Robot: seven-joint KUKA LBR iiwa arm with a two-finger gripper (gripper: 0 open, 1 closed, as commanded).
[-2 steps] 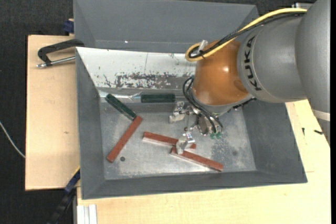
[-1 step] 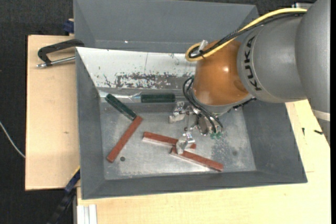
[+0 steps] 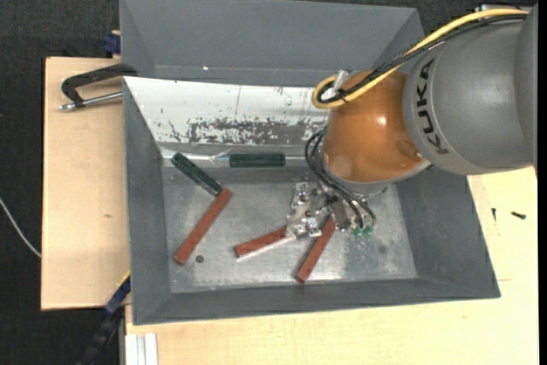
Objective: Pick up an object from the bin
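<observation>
From my station I see the arm reaching in from the right, its orange cover hanging above the right half of the grey bin. The claw is low over the bin floor, right of centre and toward the front. From this angle I cannot tell whether it is spread or pressed together, or whether it is pinching anything. It sits where the ends of two reddish-brown sticks come close together. The short brown stick lies nearly flat to the claw's left, with its right end just beside the claw. The slanted brown stick runs from just under the claw down toward the front wall. I cannot tell whether the claw touches either of them. Well apart, in the left half of the floor, a long brown stick lies on a diagonal. Its upper end touches or nearly touches a tilted green bar. A second green bar lies level near the foot of the back wall, between the tilted bar and the orange cover.
</observation>
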